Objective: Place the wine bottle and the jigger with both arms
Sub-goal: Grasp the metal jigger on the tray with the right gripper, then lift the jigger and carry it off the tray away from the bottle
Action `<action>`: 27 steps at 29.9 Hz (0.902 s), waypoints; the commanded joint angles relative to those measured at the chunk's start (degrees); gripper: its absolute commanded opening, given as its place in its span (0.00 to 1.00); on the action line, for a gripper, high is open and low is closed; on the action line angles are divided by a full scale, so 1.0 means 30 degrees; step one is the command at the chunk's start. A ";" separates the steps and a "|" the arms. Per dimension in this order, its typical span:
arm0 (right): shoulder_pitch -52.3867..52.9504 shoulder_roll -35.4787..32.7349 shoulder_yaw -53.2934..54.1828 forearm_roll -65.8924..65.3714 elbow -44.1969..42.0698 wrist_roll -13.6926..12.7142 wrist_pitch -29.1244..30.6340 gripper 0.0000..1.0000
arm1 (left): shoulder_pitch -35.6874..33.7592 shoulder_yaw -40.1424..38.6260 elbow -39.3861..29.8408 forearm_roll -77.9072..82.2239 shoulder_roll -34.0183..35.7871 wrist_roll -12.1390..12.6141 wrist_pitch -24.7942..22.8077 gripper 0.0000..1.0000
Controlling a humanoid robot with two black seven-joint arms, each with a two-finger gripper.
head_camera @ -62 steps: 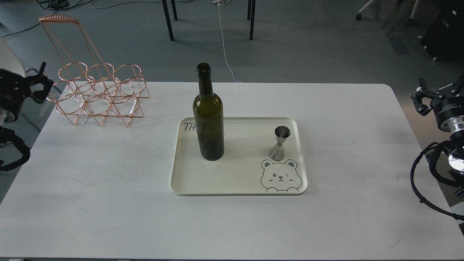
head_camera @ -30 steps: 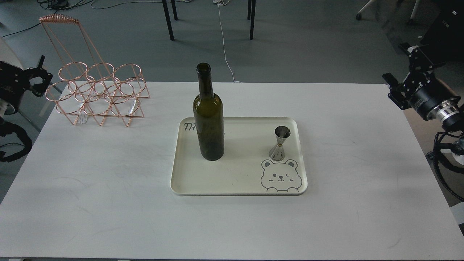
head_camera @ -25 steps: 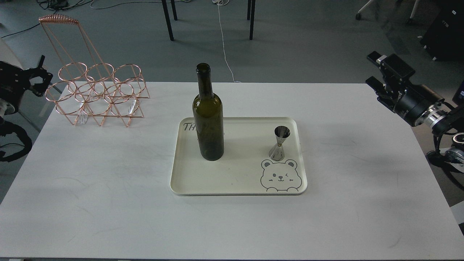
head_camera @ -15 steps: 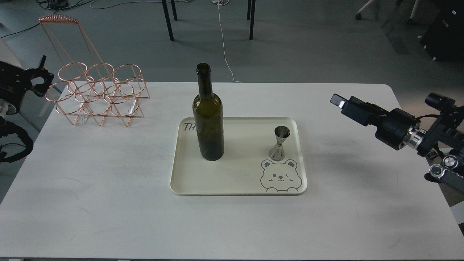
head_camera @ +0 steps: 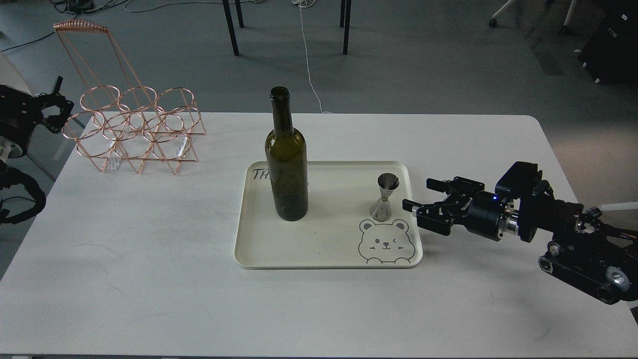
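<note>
The wine bottle stands upright on the left half of a cream tray with a bear drawing. The jigger stands upright on the tray's right side, just above the bear. My right gripper is open, low over the table just right of the tray edge, its fingers pointing left at the jigger without touching it. My left gripper is at the far left edge of the table beside the wire rack; its fingers are spread and hold nothing.
A copper wire bottle rack with a tall handle stands at the table's back left. The white table carries nothing else. Chair legs and cables are on the floor behind.
</note>
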 commanded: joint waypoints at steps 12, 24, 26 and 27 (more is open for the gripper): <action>0.1617 0.3858 -0.1665 -0.0014 -0.3615 -0.0001 -0.0030 0.58 | -0.0047 0.0002 0.0235 0.0000 0.0100 0.0001 0.0002 0.98; 0.1911 0.4036 -0.1694 -0.0043 -0.3647 -0.0001 -0.0118 0.04 | -0.0252 0.0002 0.0235 0.0000 0.0129 0.0001 0.0002 0.98; 0.1940 0.4036 -0.1694 -0.0014 -0.3647 -0.0001 -0.0467 0.01 | -0.0340 0.0002 0.0235 0.0029 0.0129 -0.0029 0.0002 0.98; 0.1940 0.4036 -0.1694 -0.0043 -0.3647 -0.0001 -0.0672 0.01 | -0.0340 0.0002 0.0235 0.0029 0.0129 0.0000 0.0002 0.98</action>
